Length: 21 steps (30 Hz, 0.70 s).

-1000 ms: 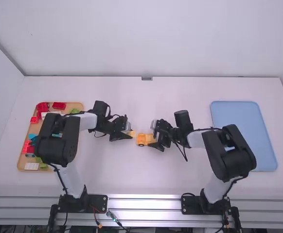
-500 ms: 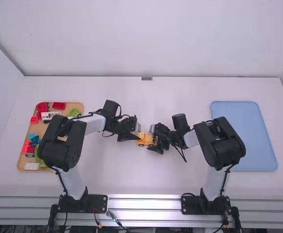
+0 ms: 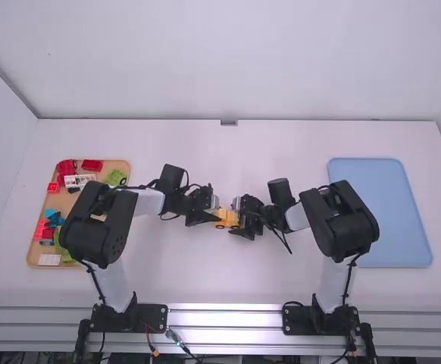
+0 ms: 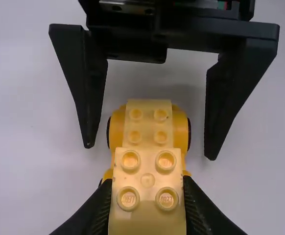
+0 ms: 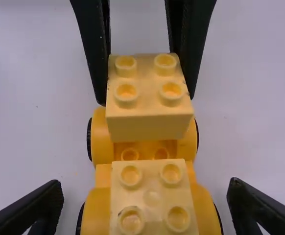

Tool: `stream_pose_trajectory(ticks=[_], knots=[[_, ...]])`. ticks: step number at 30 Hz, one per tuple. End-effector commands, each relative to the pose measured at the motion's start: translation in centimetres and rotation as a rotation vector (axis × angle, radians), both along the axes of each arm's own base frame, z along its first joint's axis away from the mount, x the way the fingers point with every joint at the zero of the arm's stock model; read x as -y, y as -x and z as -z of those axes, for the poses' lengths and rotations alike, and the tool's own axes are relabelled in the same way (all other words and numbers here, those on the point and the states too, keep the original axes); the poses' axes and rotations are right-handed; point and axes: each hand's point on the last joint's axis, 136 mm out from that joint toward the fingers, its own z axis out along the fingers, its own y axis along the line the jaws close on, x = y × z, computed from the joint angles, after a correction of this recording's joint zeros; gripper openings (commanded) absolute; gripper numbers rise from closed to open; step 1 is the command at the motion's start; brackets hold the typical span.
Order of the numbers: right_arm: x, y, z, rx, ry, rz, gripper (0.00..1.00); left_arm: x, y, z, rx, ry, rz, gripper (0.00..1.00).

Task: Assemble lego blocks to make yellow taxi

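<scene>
Pinches a yellow two-by-two stud brick [image 5: 150, 128] in the left pincer [image 3: 215, 213], over one end of the yellow wheeled chassis [image 5: 101, 142] — touching or not, can't tell. Holds the right pincer [image 3: 236, 218] wide open, empty — astride the other end and mounted brick [image 5: 152, 198].

The pale yellow block [image 5: 150, 127] looks like smooth plastic with a soft sheen, its raised studs slightly glossy. The wheeled base [image 5: 94, 218] is smooth, deeper yellow plastic. The black fingers [image 5: 94, 49] look matt. Seen from above, the bench [image 3: 167, 265] has a smooth, matt white finish. At three o'clock the blue tray [image 3: 380, 212] looks like matt plastic; at six o'clock the rail [image 3: 224, 318] is shiny, ridged metal.
</scene>
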Motion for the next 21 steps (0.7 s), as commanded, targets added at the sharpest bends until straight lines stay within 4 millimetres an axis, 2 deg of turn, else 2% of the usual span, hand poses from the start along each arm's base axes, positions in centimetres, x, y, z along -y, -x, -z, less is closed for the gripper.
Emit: stream_pose_trajectory(ticks=[1,4,11,21], knots=[[-0.4,0.1,0.0,-0.005,-0.018,-0.023,0.86,0.4,0.4,-0.9,-0.031,0.041,-0.009,0.20],[-0.4,0.1,0.1,-0.006,-0.016,-0.021,0.79,0.4,0.3,-1.0,-0.029,0.043,-0.011,0.20],[-0.3,0.2,0.2,-0.014,-0.013,-0.022,0.70,0.6,0.6,-0.9,-0.039,0.040,-0.002,0.20],[-0.2,0.4,0.4,-0.027,-0.004,-0.019,0.66,1.2,1.1,0.6,-0.004,-0.058,0.016,0.14]])
